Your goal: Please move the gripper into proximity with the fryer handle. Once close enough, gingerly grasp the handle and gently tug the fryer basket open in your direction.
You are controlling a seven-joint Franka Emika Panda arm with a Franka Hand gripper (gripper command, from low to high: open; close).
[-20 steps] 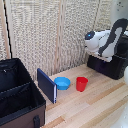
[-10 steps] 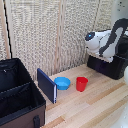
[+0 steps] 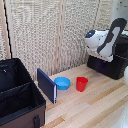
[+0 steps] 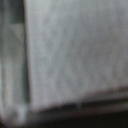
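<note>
In the exterior view the black cube-shaped fryer stands on the wooden table at the exterior view's right, against the screen. The bulky white and black arm hangs over the fryer's top, and its white hand, the gripper, sits low against the fryer. The fingers are too small and blurred to make out. The fryer handle and the fryer basket face cannot be picked out from the black body. The wrist view is a blur: a pale grey-white surface with a dark band along one edge and no fingers showing.
A large black fabric case lies open at the exterior view's left. A dark blue flat panel stands upright beside it, then a blue bowl and a red cup. A woven screen backs the wooden table.
</note>
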